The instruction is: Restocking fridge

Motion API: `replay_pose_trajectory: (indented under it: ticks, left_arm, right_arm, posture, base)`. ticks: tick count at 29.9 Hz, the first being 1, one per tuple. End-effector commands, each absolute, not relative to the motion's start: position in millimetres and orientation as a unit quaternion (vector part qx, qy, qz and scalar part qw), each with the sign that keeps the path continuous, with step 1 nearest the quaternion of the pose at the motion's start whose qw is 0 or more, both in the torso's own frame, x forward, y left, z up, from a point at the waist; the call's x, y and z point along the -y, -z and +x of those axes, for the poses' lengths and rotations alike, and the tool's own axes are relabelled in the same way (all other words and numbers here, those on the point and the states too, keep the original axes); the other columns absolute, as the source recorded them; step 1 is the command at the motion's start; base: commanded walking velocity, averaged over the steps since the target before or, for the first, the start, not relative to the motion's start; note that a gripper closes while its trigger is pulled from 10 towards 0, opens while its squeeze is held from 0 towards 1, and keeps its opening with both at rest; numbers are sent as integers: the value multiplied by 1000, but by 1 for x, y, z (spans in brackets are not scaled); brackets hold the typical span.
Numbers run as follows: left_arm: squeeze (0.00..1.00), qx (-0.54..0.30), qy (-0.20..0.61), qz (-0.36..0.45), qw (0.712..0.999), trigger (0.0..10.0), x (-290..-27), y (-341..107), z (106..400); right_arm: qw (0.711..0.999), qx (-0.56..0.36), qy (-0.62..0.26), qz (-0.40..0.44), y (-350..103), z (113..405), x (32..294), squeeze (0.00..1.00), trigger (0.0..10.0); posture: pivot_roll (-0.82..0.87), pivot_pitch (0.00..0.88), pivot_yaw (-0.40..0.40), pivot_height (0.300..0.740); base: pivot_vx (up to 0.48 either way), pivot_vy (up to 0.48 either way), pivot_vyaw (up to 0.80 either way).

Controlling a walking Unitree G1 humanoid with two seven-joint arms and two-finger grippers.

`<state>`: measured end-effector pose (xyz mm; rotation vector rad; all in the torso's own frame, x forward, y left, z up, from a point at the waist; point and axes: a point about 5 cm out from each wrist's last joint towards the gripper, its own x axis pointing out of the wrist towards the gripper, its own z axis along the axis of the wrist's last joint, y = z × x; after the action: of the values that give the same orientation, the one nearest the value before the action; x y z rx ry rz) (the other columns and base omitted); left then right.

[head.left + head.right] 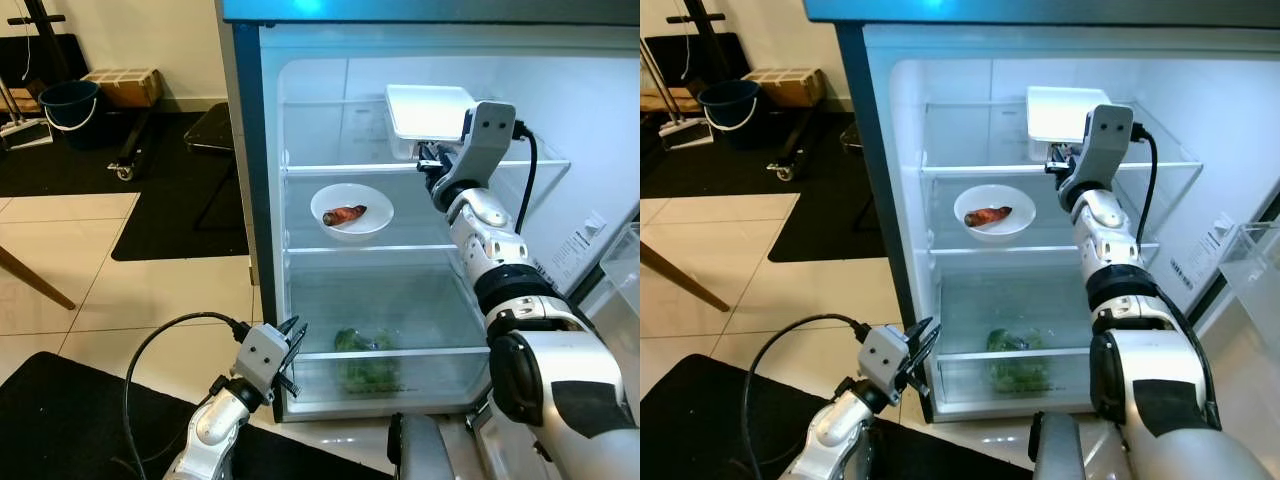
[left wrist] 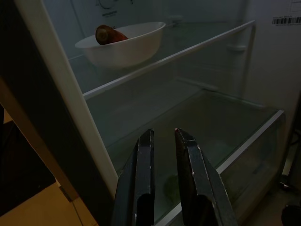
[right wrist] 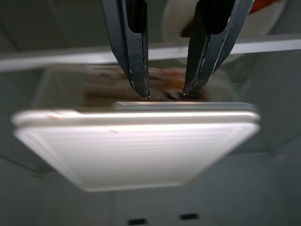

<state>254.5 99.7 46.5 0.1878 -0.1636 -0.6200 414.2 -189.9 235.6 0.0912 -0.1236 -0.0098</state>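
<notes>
Right gripper (image 1: 432, 160), fingers narrowly parted at the near edge of the white rectangular lidded plastic container (image 1: 428, 112) on the fridge's top glass shelf (image 1: 330, 168), should release cleanly and withdraw straight; left gripper (image 1: 292, 345), fingers parted, idles by the crisper.
</notes>
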Motion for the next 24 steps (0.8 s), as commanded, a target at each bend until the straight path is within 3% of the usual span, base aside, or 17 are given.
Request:
replay_pose_trajectory:
  ticks: [1, 11, 18, 19, 24]
  left_arm:
    - [0, 73, 302, 99, 945, 10000, -104, -46, 257]
    - [0, 68, 302, 99, 946, 10000, -103, -47, 260]
    - [0, 53, 304, 100, 946, 10000, -104, -41, 261]
    - [0, 44, 303, 101, 947, 10000, -106, -38, 261]
    - [0, 37, 304, 102, 947, 10000, -107, -35, 261]
  right_arm:
    - [995, 76, 0, 68, -238, 413, 196, 0, 10000]
    - [983, 109, -94, 113, -234, 404, 198, 0, 10000]
    - [961, 116, -221, 116, -225, 387, 190, 0, 10000]
    - [948, 110, -282, 100, -216, 375, 183, 0, 10000]
    - [931, 95, -342, 88, -204, 361, 175, 0, 10000]
  posture:
    - [29, 18, -32, 431]
    - [6, 0, -24, 431]
    - [-10, 0, -23, 431]
    - [-21, 0, -23, 431]
    - [-25, 0, -22, 431]
  base:
    - [0, 0, 0]
    - [0, 0, 0]
    - [0, 0, 0]
    - [0, 0, 0]
    - [0, 0, 0]
